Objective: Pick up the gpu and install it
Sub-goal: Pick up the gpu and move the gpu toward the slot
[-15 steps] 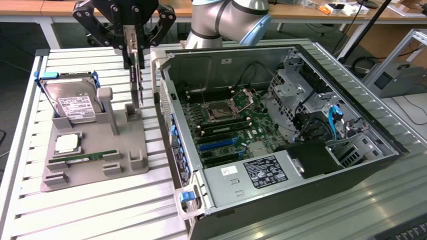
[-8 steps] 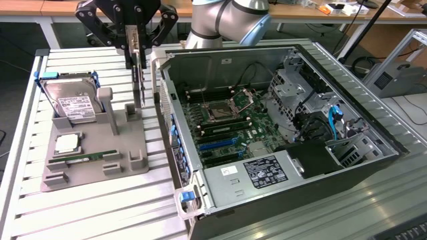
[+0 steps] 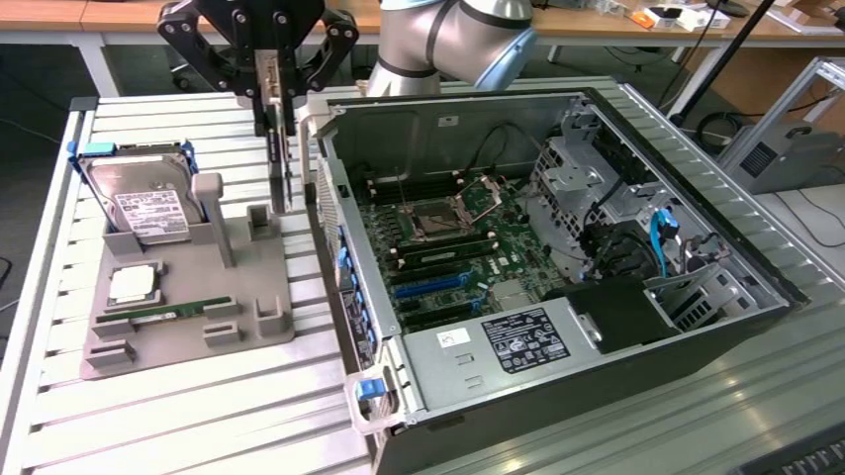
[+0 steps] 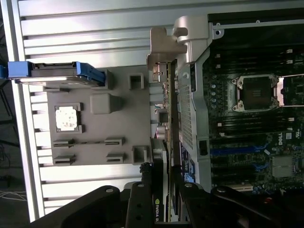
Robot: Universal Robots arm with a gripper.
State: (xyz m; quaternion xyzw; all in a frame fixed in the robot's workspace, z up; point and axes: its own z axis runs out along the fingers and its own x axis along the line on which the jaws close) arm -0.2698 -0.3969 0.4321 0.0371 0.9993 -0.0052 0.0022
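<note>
Clearly the fingers (image 4: 141, 203) are clenched on the gpu (image 3: 277, 158), pinching its two flat faces near the top. The card therefore hangs upright and edge-on, the stance a slot card needs. It hangs just outside the open computer case (image 3: 568, 104), close alongside the case wall that faces the grey holder (image 3: 198, 287). Its lower edge is well above the holder's slotted post; it has cleared that slot.

Farther from the case, the holder props up a hard drive (image 3: 145, 208) and cradles a processor (image 3: 133, 284) and a memory stick (image 3: 172, 312), each in its own recess for an easy grip. Inside the case the motherboard (image 3: 449, 247) lies bare with its blue expansion slots (image 3: 429, 287) unfilled, so installation looks not yet done.
</note>
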